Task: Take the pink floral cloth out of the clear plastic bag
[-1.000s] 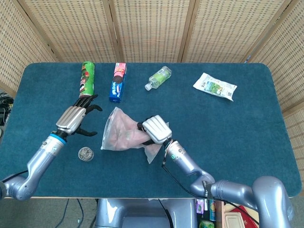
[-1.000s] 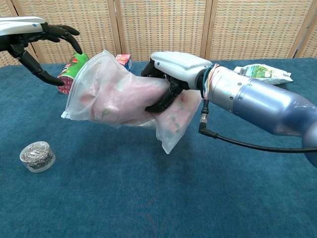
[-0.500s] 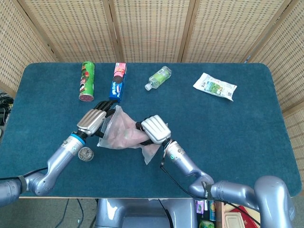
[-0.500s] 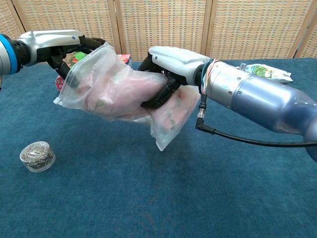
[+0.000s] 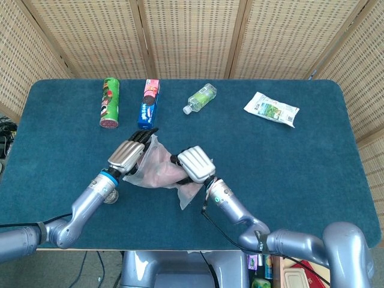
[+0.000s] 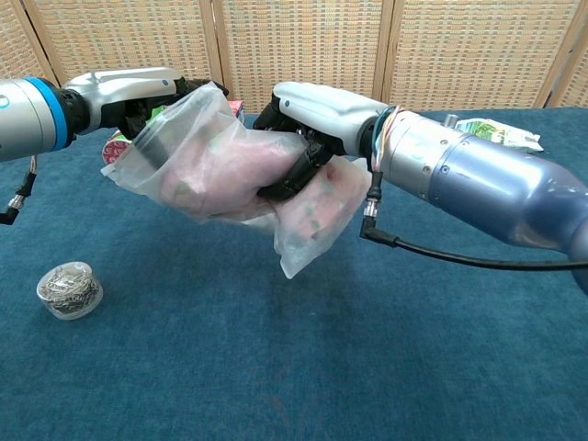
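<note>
**Both hands on the bag, cloth still inside**

Right hand (image 6: 317,115) has its dark fingers (image 6: 296,173) wrapped around the clear plastic bag (image 6: 197,124) about midway along, squeezing the pink floral cloth (image 6: 234,170) through the plastic. The bag is up off the desk, and its lower end hangs down limp below that grip. Left hand (image 6: 138,92) is at the other end of the bag, fingers reaching into or around the crumpled plastic there. Honestly can't tell whether they're pinching it or just pushed up against it, since the plastic hides them.

The cloth is bunched up inside the bag, right between the two hands.

Going outward: a little round clear container (image 6: 69,289) of metal bits sits on the desk near the left arm. Along the far edge in the head view there's a green snack can (image 5: 110,103) lying down, a cookie box (image 5: 149,104) beside it, a small green bottle (image 5: 200,98) on its side, and a white snack pouch (image 5: 271,109) well off to the right.

The desk (image 5: 300,180) has a dark teal cloth-like top, and woven wicker screens (image 5: 192,36) stand behind it.
</note>
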